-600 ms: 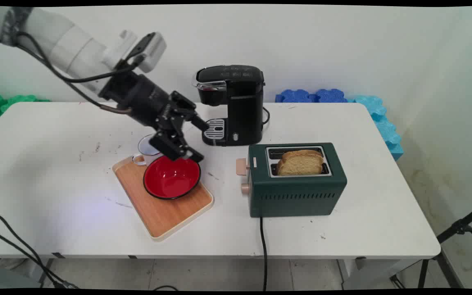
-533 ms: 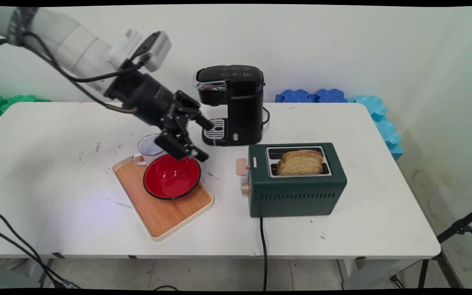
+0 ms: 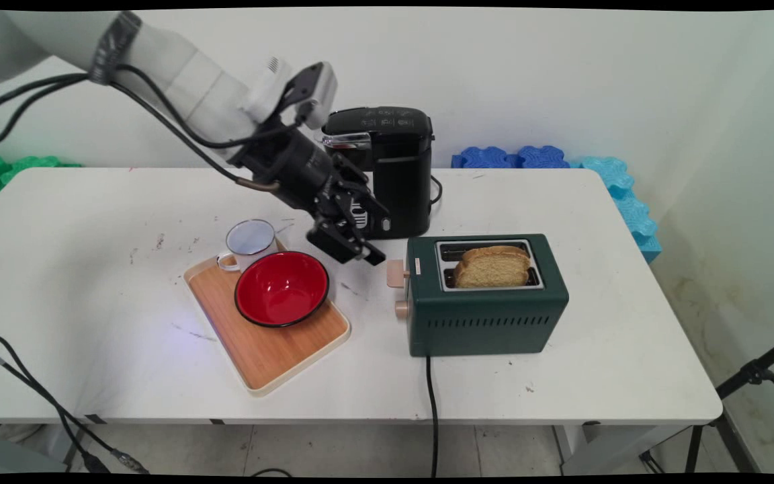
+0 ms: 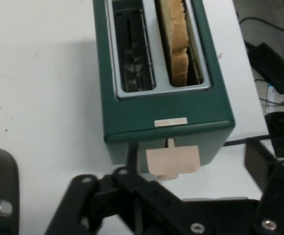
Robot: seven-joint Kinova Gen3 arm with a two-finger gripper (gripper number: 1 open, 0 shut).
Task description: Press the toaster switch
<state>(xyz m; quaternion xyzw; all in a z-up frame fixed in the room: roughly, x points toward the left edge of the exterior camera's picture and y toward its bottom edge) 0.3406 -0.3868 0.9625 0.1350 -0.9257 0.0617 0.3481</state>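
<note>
— Where is the hand (image 3: 368,232) just now?
— Above the surface (image 3: 91,282), between the coffee machine (image 3: 387,168) and the green toaster (image 3: 488,316), near the toaster's beige lever (image 4: 174,160). Its fingers are spread and grip nothing.
— What's in the toaster?
— A slice of bread (image 3: 492,267) in one slot; the other is empty.
— And to the side?
— A red bowl (image 3: 281,289) on a wooden tray (image 3: 273,356), with an enamel mug (image 3: 247,240) touching the bowl.

The toaster (image 3: 488,316) looks matt green metal, with a beige plastic lever (image 4: 173,160). The bowl (image 3: 281,289) is glossy red; the tray (image 3: 273,353) is wood-grained.
</note>
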